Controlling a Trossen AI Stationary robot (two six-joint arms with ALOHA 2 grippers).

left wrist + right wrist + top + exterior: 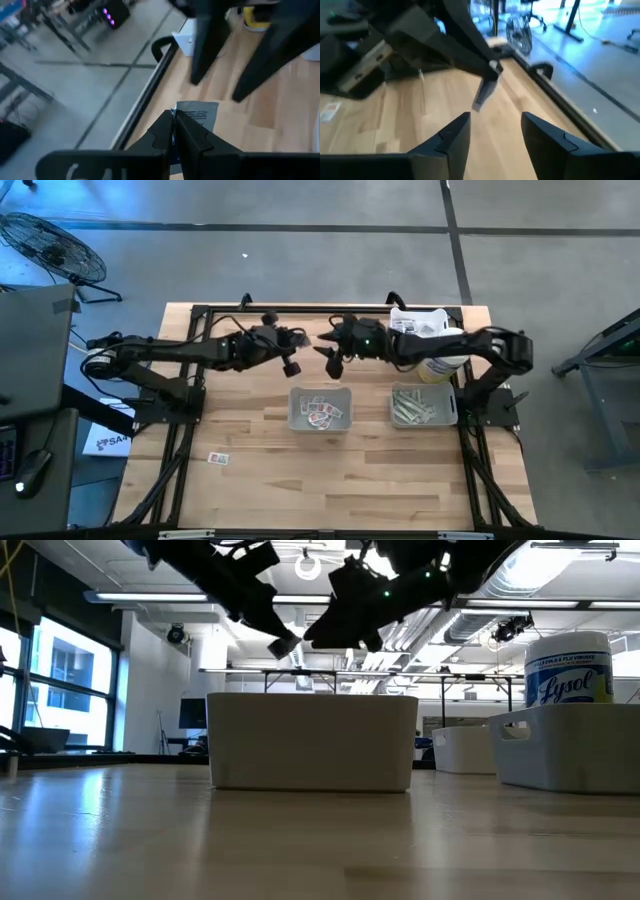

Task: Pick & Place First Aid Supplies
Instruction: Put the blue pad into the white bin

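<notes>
1. First aid packet (196, 114), a small white one with dark print, is pinched between the closed fingers of the left gripper (173, 131), held in the air above the back half of the wooden table (330, 480).
2. In the right wrist view the same packet (484, 94) hangs tilted from the left gripper's fingertips, just in front of the right arm's own fingers.
3. Right gripper (495, 131) faces the left one over the table's middle; its jaws stand partly open and hold nothing.
4. Below and in front of the two grippers sits a grey tray (296, 420) with several white printed packets inside.
5. A second grey tray (455, 418), to the right, holds long pale green-grey strips (415, 408).
6. Behind that tray stands a Lysol canister (568, 678).
7. One more packet (218, 457) lies alone on the table's front left.
</notes>
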